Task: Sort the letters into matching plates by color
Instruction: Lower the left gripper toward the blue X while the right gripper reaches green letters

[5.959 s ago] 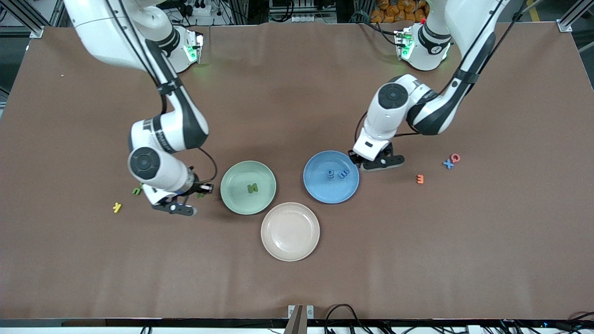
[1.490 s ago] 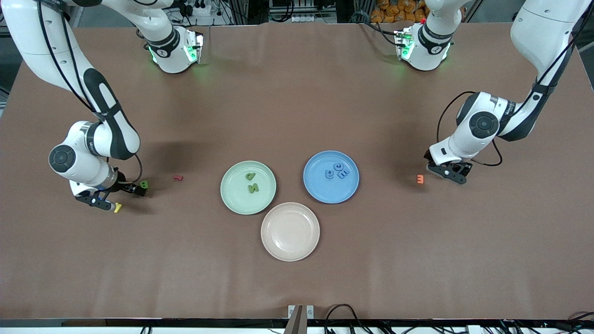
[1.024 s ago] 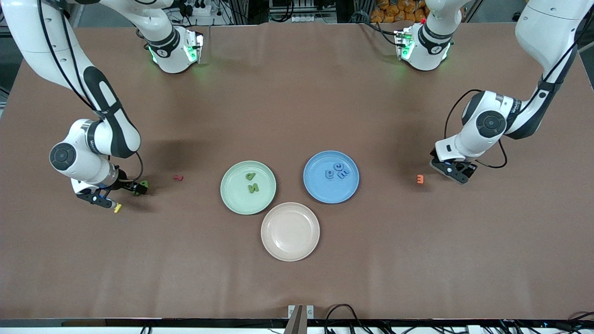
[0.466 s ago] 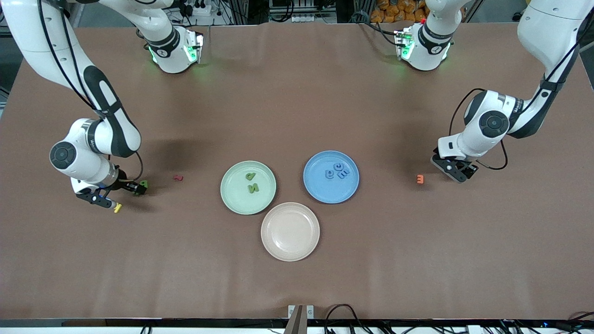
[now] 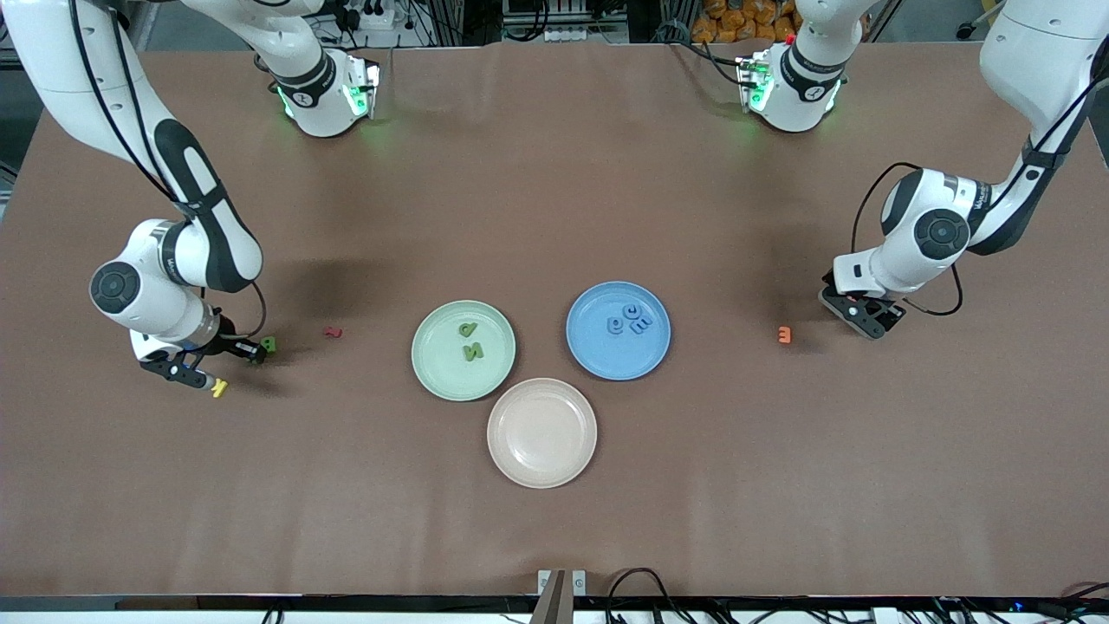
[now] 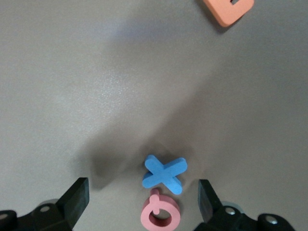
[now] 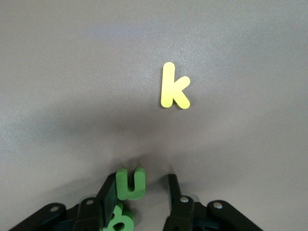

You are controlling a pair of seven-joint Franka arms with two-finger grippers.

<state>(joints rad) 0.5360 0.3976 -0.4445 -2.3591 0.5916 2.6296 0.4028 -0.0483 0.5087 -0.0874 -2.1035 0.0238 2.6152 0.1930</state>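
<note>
**Letter sorting on the brown counter: both grippers low at opposite ends**

Nearest the front camera lies the pinkish-beige plate (image 5: 541, 432), round, matte and raised at the rim, with nothing in it. Just farther from the camera, and close beside it, sit the mint green plate (image 5: 463, 349) toward the right arm's end and the blue plate (image 5: 618, 330) toward the left arm's end. The green plate carries two green letters (image 5: 469, 340), one an N shape; the blue plate carries three blue letters (image 5: 628, 320) clustered together.

At the right arm's end, the yellow k (image 7: 173, 86) lies flat, its long stem pointing away from the right gripper (image 7: 139, 192). That gripper is low over the counter; its jaws stand narrowly apart, with a green u (image 7: 130, 183) lying against one finger and partly in the gap, not clearly pinched. A second green letter (image 7: 118, 217) sits beside the same finger. A small dark red letter (image 5: 332, 331) lies apart, between this group and the green plate.

At the left arm's end, the left gripper (image 6: 142, 199) is low over the counter with its jaws spread wide. Between them lie a blue x (image 6: 164, 173) and a pink ring-shaped letter (image 6: 160, 214), flat, chunky and touching or nearly so; neither finger touches them. An orange letter (image 5: 784, 334) rests well apart, toward the blue plate.
</note>
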